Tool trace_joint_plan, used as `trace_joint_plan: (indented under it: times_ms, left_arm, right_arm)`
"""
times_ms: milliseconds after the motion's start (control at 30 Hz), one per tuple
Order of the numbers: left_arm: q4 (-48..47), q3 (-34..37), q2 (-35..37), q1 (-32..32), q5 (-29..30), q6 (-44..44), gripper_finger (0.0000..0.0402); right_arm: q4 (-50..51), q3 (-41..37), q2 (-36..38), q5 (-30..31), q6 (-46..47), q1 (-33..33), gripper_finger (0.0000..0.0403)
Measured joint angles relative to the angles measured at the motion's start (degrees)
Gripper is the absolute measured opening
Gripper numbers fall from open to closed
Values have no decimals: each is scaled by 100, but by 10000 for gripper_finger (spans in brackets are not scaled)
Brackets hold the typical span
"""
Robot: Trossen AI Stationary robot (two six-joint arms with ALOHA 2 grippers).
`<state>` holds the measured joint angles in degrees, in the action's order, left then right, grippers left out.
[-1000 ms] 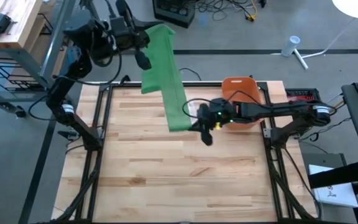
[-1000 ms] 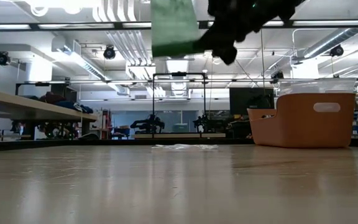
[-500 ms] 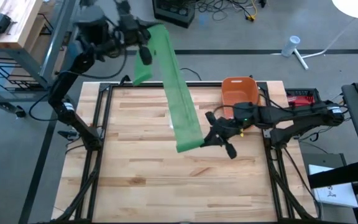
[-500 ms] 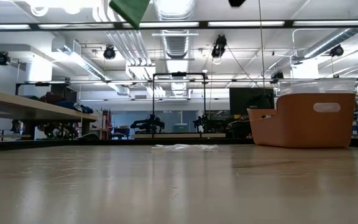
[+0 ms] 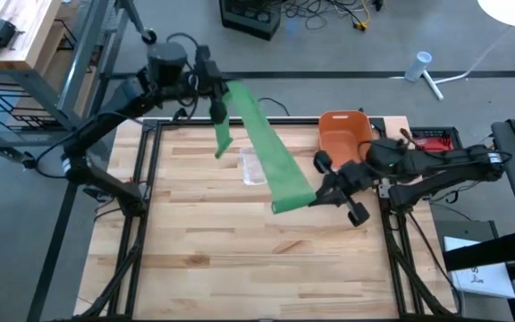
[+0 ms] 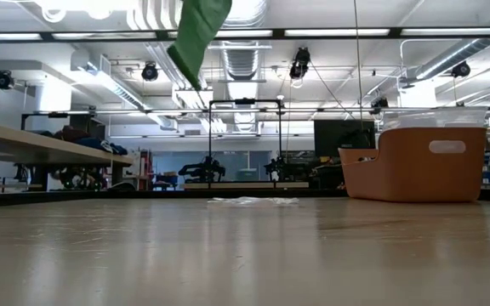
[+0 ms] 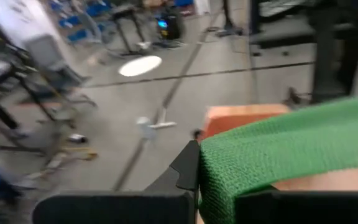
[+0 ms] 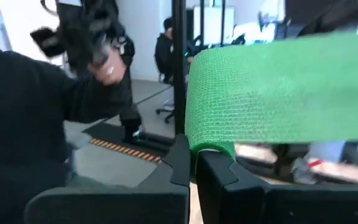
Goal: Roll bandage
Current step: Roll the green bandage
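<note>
Left tool (image 5: 215,89) and right tool (image 5: 322,192) each clench an end of the green bandage (image 5: 271,156), stretched above the worktop (image 5: 204,259), its long axis running from well left of the bin (image 5: 344,132) to beside it.

Green bandage (image 5: 271,156): woven cloth, matt, with an open mesh weave visible in the wrist views. Table (image 5: 231,259): pale wood planks, smooth with a slight sheen in the low view. Orange bin (image 5: 343,130): smooth plastic. Wrapper (image 5: 252,167) on the table: clear, glossy film. 2 grippers: dark matt plastic fingers (image 8: 179,163).
</note>
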<state>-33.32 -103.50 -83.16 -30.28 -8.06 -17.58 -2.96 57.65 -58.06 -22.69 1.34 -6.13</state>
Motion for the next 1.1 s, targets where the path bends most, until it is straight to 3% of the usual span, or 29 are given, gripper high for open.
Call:
trace_joint_plan:
  times_ms: [133,300,633,867,1100]
  left_arm:
    - [398,1210,486,44,-509,288,0]
    - [769,2527,909,286,-644,448,0]
    - [2399,4495,1101,1053,-1056,620,0]
    - [3177,4932,1067,1453,-1046,565,13]
    - [3121,4894,1397,1437,-899,298,84]
  right_arm:
    - [-70,0,217,373,-260,8,0]
    - [-174,0,305,1346,-395,13,0]
    - [-769,11,181,2536,-440,97,0]
    - [-919,7,-7,2711,56,371,0]
    - [-962,11,-92,2728,148,466,0]
